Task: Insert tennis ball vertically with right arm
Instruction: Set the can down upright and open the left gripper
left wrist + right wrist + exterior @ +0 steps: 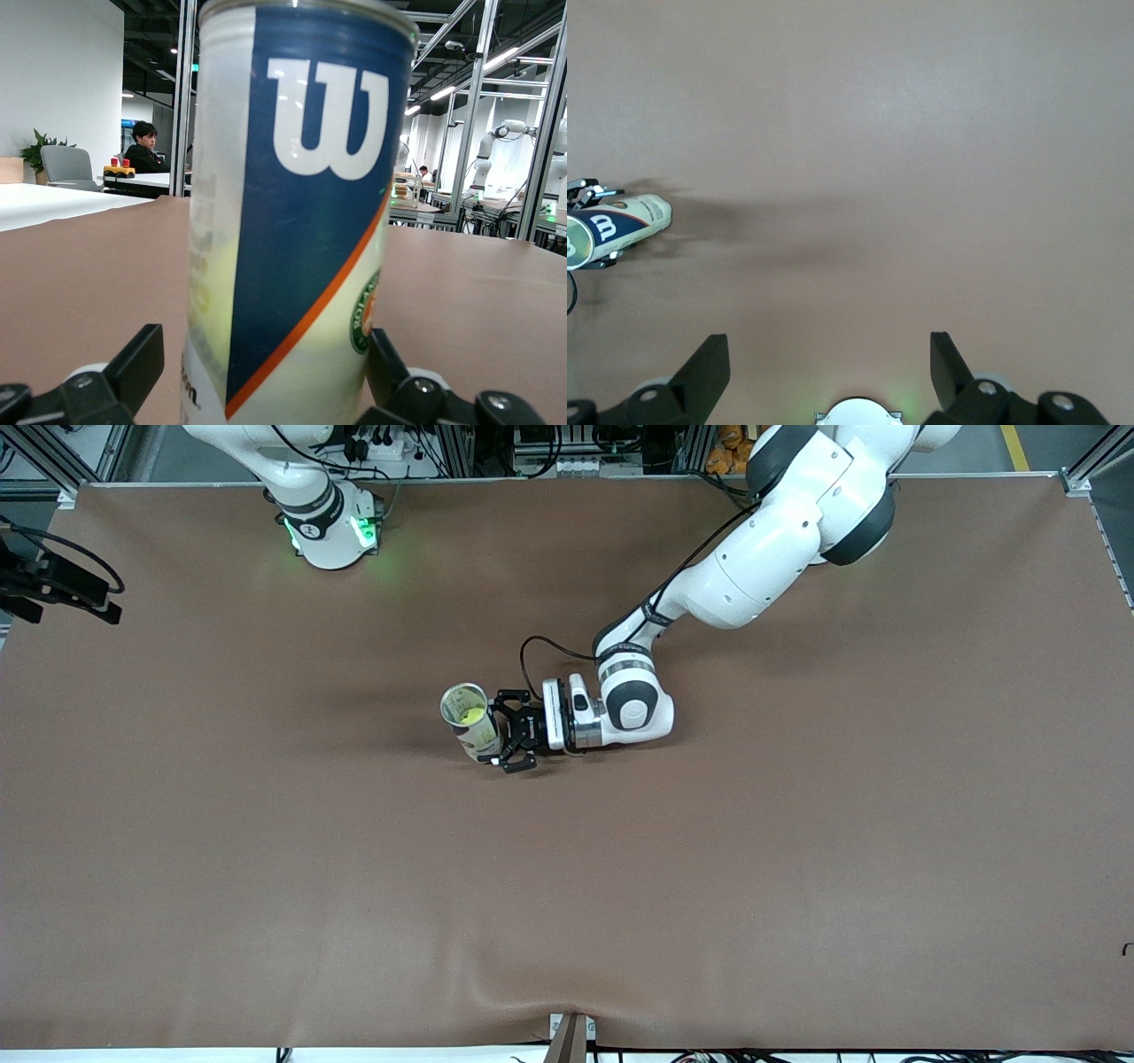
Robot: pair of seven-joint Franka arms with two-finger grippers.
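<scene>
A Wilson tennis ball can (470,723) stands upright near the middle of the table, its top open. A yellow tennis ball (473,715) lies inside it. My left gripper (501,732) is low at the can's base, open, one finger on either side. In the left wrist view the can (301,212) fills the space between the fingers (137,363), with a gap on one side. My right gripper (830,341) is open and empty, high over the table near its own base. It is at the left edge of the front view. Its wrist view shows the can (616,230) far off.
The brown table cover (709,868) is bare around the can. The right arm's base (332,531) with a green light stands at the table's back edge. My black right gripper sticks in at the right arm's end of the table.
</scene>
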